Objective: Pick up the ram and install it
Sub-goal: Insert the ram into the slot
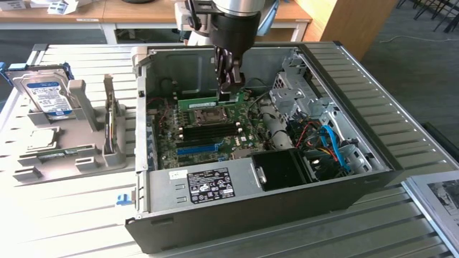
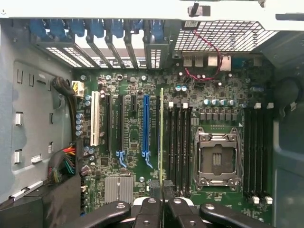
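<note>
grey slatted tabletop (image 1: pixel 72 215) with wooden desks behind it carries an open computer case (image 1: pixel 251 215) lying on its side, its circuit board facing up. at the exterior view's left a grey stand (image 1: pixel 79 156) holds a hard drive (image 1: pixel 44 94) upright, with a square silver chip (image 1: pixel 42 138) lying lower on the same stand. the arm reaches down into the case, and the gripper (image 1: pixel 231 95) hangs over the far part of the board, beyond the empty processor socket (image 1: pixel 208 114). the ram (image 1: pixel 201 101) sits clamped at the gripper's tip: in the exterior view it runs as a thin green strip, level, sticking out mostly toward that view's left from between the fingers. in the wrist view the ram (image 2: pixel 162 133) is seen edge-on as a narrow pale-green line starting right between the two dark fingers (image 2: pixel 154 192), which are pressed together on its near end, one on each flat face. the stick stretches away from them, parallel to the row of black memory slots (image 2: pixel 176 142), lying between the long blue slot (image 2: pixel 146 123) and the nearest black slot, just beside that black slot. whether its lower edge touches the board or any slot cannot be told.
</note>
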`<state>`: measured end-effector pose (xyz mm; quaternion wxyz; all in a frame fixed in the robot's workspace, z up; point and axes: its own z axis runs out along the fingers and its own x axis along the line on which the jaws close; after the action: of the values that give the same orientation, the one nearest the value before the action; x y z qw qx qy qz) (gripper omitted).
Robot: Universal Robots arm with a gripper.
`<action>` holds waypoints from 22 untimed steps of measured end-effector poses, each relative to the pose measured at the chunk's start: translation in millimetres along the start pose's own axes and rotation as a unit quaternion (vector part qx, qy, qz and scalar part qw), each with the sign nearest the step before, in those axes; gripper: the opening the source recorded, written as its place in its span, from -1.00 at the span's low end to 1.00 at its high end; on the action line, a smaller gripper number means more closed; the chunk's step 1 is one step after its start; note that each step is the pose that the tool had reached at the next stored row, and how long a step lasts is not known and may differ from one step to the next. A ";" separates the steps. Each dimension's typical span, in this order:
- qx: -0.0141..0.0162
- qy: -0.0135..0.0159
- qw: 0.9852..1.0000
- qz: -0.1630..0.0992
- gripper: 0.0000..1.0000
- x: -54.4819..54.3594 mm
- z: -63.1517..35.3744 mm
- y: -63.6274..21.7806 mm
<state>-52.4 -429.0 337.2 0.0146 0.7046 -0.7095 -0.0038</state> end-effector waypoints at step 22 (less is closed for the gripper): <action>0.005 0.019 1.000 0.001 -0.76 -0.3 19.3 -0.5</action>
<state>-52.5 -429.0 317.8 0.0248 0.7041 -0.7095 0.0135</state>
